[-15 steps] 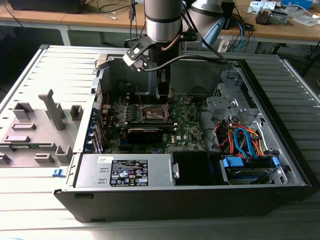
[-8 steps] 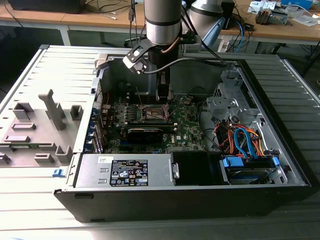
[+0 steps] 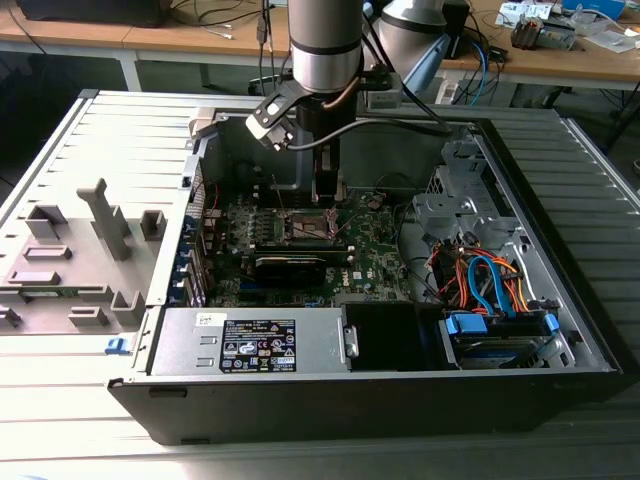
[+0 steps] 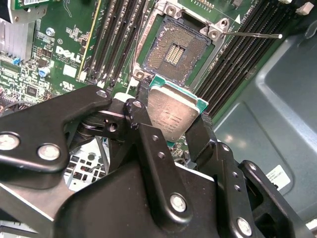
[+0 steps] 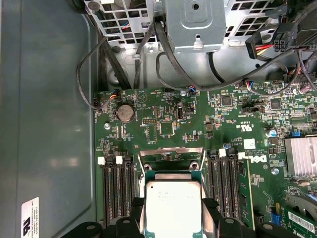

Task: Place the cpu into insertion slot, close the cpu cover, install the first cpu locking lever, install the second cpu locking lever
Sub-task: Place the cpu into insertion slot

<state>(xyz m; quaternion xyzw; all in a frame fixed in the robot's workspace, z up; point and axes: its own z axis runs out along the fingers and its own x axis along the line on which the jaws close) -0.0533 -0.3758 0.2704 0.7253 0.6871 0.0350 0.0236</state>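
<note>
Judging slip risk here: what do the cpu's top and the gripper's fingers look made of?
The cpu: brushed silver metal lid with a dull sheen, on a green board edge. The fingers: matte black, likely plastic or coated metal; cannot tell which.

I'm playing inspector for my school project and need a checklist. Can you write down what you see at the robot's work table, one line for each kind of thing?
Surface: grey ribbed table carrying an open computer case.
Job's things: cpu held close to the insertion slot, not seated; the slot's contacts are bare; cpu cover looks swung up off the slot.
Clutter: grey fixture blocks on the table at the exterior view's left.
Grippers: gripper shut on the cpu, reaching down inside the case.
Cables: orange and blue cables bundled in the case at the exterior view's right.
Surroundings: wooden desks behind the table.
</note>
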